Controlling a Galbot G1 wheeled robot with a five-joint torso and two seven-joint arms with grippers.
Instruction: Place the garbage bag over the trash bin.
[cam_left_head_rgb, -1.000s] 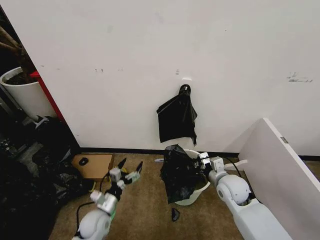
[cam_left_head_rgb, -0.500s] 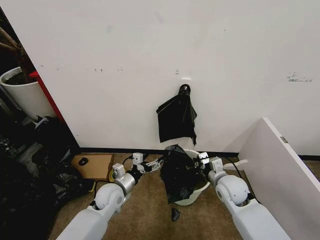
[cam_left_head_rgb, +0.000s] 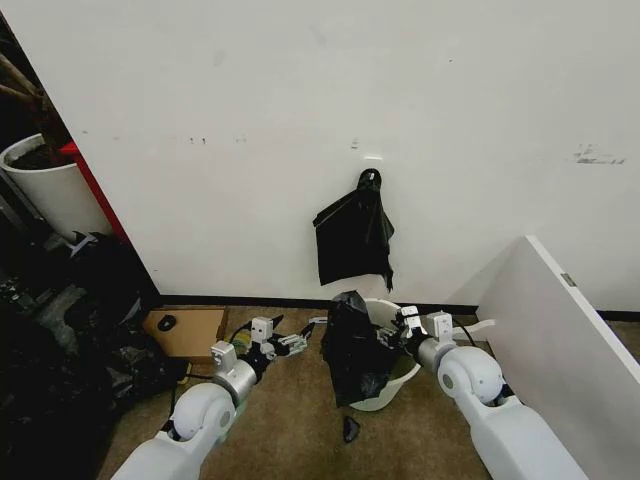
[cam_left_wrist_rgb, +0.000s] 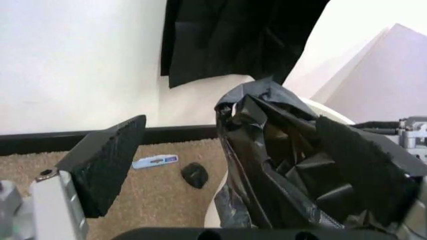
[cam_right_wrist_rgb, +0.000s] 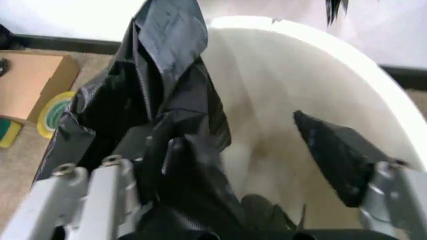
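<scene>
So the trash bin (cam_left_head_rgb: 392, 375) is sitting on the carpet at the foot of the wall, and the garbage bag (cam_left_head_rgb: 355, 345) is only partway on: it's bunched up and draping over the bin's left side, with the right side of the rim and most of the cream inside showing bare in the right wrist view. I'd say the bag mouth is yet to be spread and pulled around the whole rim, so maybe a third done. The right gripper (cam_left_head_rgb: 396, 331) is hovering at the top of the bin, fingers spread, one finger (cam_right_wrist_rgb: 337, 152) hanging inside the bin and the other against the bag folds. The left gripper (cam_left_head_rgb: 296, 341) is reaching toward the bin from its left, just beside the bag, fingers open and gripping nothing yet.
</scene>
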